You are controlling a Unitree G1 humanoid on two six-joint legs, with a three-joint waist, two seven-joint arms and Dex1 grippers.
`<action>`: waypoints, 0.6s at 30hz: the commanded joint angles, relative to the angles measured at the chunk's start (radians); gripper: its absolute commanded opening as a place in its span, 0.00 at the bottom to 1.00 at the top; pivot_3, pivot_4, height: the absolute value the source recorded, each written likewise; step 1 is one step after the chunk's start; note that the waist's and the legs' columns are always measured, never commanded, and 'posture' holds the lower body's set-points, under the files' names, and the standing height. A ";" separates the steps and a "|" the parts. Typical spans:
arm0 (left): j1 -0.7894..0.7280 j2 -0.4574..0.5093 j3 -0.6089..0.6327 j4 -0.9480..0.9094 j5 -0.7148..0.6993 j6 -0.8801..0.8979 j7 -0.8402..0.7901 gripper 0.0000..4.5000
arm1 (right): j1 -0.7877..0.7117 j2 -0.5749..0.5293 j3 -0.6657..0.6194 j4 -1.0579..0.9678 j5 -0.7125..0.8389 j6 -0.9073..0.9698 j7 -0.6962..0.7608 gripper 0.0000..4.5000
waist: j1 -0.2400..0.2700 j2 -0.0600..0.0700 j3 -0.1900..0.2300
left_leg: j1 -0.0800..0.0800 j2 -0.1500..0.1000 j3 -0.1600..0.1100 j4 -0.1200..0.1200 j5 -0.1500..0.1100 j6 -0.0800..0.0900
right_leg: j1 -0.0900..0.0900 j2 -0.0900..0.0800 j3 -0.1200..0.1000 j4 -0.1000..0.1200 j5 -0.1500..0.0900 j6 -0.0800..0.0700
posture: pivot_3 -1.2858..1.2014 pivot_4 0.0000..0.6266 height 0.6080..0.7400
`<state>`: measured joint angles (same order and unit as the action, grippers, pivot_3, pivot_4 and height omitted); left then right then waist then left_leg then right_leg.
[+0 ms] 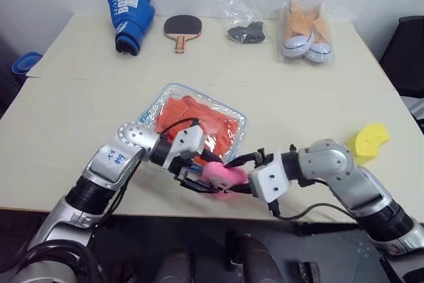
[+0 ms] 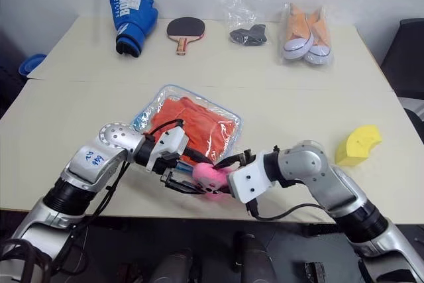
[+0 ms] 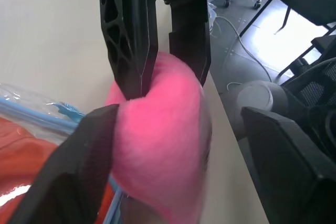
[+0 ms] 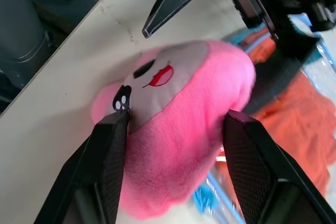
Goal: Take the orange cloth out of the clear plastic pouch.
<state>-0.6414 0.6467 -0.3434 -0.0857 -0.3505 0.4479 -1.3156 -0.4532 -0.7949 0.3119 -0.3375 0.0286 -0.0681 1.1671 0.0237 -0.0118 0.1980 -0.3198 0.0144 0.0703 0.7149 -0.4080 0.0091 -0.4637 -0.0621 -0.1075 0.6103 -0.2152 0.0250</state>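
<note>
Orange cloth (image 1: 199, 120) still inside the clear pouch (image 1: 233, 142) near the tabletop's front edge; both pincers, left (image 1: 199, 180) and right (image 1: 240, 171), sit apart around a pink plush (image 1: 222, 175).

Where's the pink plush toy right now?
In the head views the pink plush toy sits at the table's near edge, between the left gripper and right gripper, just in front of the clear plastic pouch.
</note>
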 commanded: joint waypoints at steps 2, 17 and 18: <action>0.023 0.031 0.034 -0.013 -0.008 -0.033 -0.044 0.47 | 0.017 -0.086 -0.105 -0.007 0.015 -0.027 0.014 0.60 | 0.000 0.000 0.000 | 0.000 0.000 0.000 0.000 0.000 0.000 | 0.000 0.000 0.000 0.000 0.000 0.000 | 0.52 0.24 1.00; 0.114 0.100 0.072 -0.093 -0.003 -0.032 -0.063 0.00 | -0.172 0.055 0.023 0.265 -0.101 -0.243 0.013 0.60 | -0.009 0.000 0.000 | 0.000 0.001 0.000 0.000 0.000 0.000 | 0.000 0.001 0.000 0.000 0.000 0.000 | 0.52 0.24 1.00; 0.120 0.102 0.073 -0.100 -0.004 -0.032 -0.060 0.00 | -0.186 0.064 0.043 0.291 -0.124 -0.281 0.014 0.60 | -0.009 0.000 0.000 | 0.000 0.001 0.000 0.000 0.000 0.000 | 0.000 0.001 0.000 0.000 0.000 0.000 | 0.52 0.24 1.00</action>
<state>-0.5337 0.7334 -0.2789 -0.1523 -0.3525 0.4236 -1.3686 -0.6211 -0.7344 0.3398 -0.0590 -0.0691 -0.2902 1.1845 0.0143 -0.0117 0.1981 -0.3197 0.0151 0.0696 0.7146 -0.4082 0.0092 -0.4638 -0.0615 -0.1076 0.6105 -0.2153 0.0247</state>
